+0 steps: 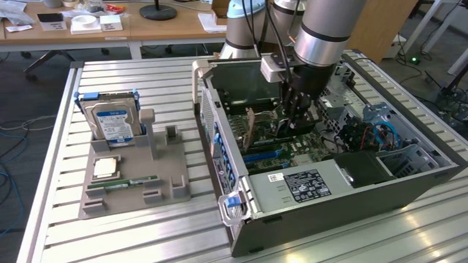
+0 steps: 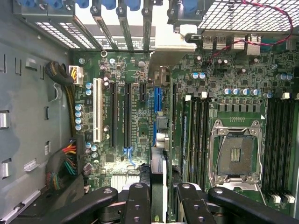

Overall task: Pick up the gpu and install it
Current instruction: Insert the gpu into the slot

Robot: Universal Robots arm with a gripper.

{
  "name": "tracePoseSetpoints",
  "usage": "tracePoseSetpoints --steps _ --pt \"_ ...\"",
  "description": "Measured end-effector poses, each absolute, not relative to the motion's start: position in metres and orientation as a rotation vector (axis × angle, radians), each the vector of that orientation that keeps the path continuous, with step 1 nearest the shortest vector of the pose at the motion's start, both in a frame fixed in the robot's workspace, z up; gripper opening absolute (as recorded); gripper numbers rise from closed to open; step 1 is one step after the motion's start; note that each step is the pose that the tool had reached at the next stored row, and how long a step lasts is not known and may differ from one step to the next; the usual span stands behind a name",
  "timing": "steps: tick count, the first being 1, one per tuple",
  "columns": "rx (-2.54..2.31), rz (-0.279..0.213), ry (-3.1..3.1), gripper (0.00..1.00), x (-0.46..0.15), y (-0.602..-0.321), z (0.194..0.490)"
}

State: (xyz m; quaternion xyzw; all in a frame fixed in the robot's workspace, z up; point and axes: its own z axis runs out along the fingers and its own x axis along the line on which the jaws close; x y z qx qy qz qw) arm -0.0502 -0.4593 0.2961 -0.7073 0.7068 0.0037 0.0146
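Hanging edge-on inside the open computer case (image 1: 329,192), the gpu (image 2: 158,161) sits clamped in the claw (image 2: 163,191), held upright, apparently to meet the motherboard's blue slot (image 2: 157,98).

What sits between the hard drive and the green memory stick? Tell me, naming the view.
A square processor chip lies flat on the grey holder, between the upright hard drive and the memory stick; the exterior view shows it.
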Motion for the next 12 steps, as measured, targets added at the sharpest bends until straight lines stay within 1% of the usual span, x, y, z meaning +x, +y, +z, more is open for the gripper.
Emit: tracePoseSetpoints --steps 12 --pt "-2.202 0.011 2.200 0.27 -0.0522 -0.4593 0.2922"
